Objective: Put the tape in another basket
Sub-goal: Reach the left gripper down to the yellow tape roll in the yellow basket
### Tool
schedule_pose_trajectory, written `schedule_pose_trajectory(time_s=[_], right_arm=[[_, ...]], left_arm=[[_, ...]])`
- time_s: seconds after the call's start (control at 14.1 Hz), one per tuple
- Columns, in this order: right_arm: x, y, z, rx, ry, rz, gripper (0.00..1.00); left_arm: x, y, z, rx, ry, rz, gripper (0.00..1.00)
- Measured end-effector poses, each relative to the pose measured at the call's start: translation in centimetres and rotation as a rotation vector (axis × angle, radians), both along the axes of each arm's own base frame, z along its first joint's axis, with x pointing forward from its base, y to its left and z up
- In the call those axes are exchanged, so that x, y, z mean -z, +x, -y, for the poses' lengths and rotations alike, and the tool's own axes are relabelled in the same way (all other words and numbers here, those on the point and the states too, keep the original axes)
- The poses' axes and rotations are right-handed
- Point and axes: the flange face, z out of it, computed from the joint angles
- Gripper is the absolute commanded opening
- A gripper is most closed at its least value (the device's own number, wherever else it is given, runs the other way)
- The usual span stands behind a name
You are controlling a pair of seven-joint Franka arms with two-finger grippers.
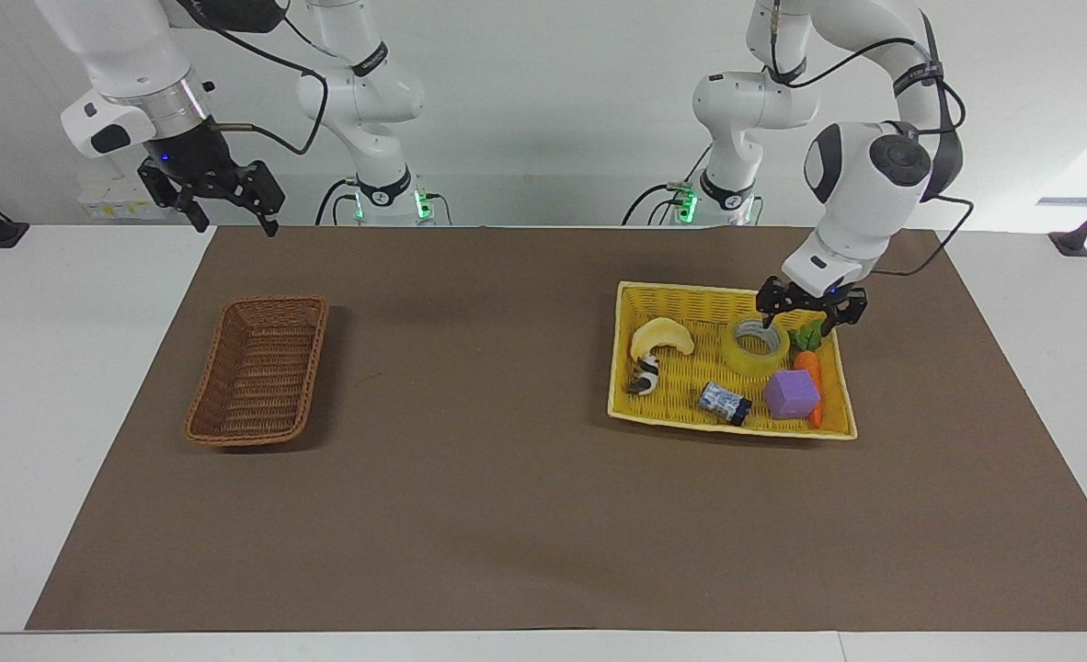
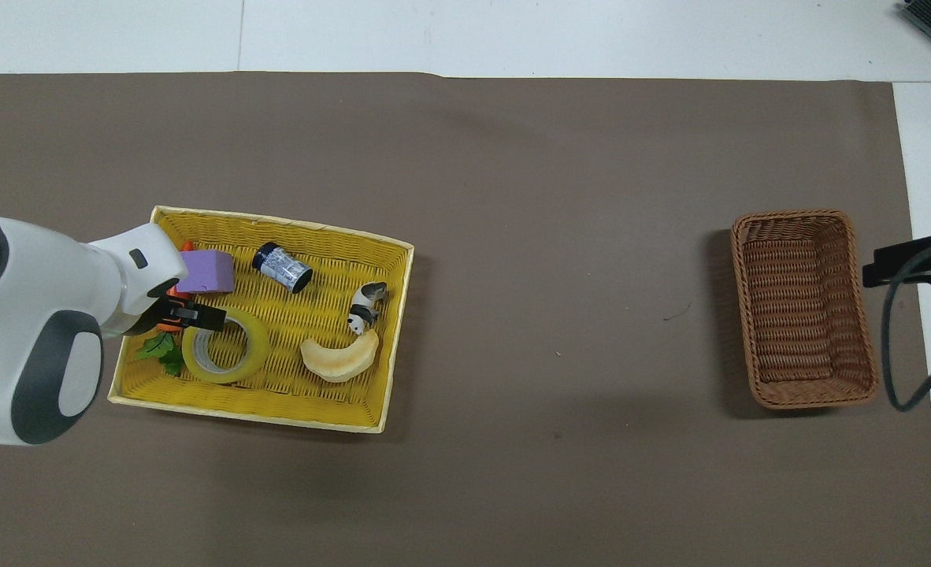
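While the tape lies flat in the yellow tray beside the carrot, I see my left gripper over it, fingers spread, holding nothing. My right gripper waits open and empty, off the brown basket toward the right arm's end of the table.

A robotics lab: two white robot arms with trailing cables stand bolted at a white counter under a brown mat, toy props in a yellow tray on the mat
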Motion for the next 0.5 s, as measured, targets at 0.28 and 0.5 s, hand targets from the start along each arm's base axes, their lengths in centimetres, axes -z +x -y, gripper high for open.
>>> schedule_pose_trajectory(time_s=[0.28, 0.5], right_arm=[[0.0, -0.1, 0.0, 0.000, 0.000, 0.000, 1.00], [0.0, -0.1, 0.0, 0.000, 0.000, 0.000, 1.00]], left_arm=[[4.5, -2.2, 0.2, 0.027, 0.003, -0.021, 1.00], [5.2, -2.6, -0.6, 0.092, 0.002, -0.023, 1.00]])
